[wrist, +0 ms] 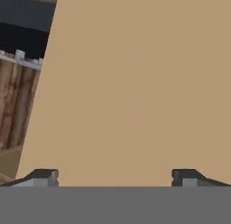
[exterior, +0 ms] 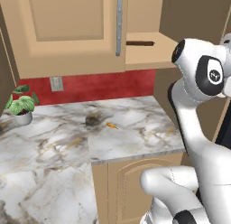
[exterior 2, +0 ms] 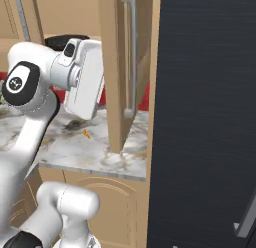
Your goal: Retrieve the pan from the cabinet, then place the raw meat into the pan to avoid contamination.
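Clearly the pincer (wrist: pixel 115 178) stands with jaws apart, holding nothing, facing a flat tan cabinet (exterior: pixel 67 29) panel. Up on the shelf (exterior: pixel 146 53) behind the open door, the pan (exterior: pixel 140 43) shows its handle lying sideways, above the counter (exterior: pixel 131 133).

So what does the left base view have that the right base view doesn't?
Left base view: a potted plant, a wall socket and the pan's brown handle on the cabinet shelf. Right base view: a tall dark panel and an open cabinet door seen edge-on. Both: the marble counter, a small orange bit on it, the red wall strip and the white arm.
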